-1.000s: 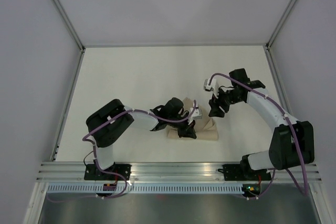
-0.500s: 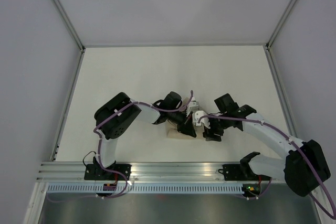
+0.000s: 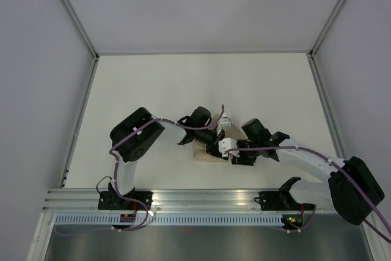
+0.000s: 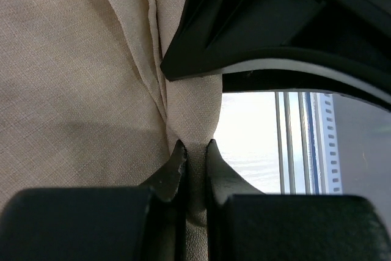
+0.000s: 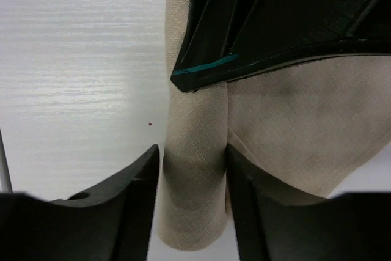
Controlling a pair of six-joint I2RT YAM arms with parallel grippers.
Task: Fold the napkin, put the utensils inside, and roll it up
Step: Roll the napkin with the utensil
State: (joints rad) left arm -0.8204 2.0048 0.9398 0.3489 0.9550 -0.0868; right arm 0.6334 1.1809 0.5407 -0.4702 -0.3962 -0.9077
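Observation:
The beige napkin lies folded on the white table, mostly covered by both grippers. My left gripper is shut on a pinched ridge of the napkin at its edge. In the right wrist view, a rolled edge of the napkin runs between the fingers of my right gripper. Those jaws are open and straddle the roll closely, the right finger against the cloth and a thin gap on the left. The two grippers nearly touch. The utensils are hidden.
The left gripper's black body hangs just beyond my right fingers. The right gripper's black body fills the upper right of the left wrist view. The table's metal front rail runs close in front of the napkin.
The right arm swung in from the right and came down onto the napkin's near edge, beside the left gripper. Its jaws narrowed around the roll. The left gripper kept its pinch.

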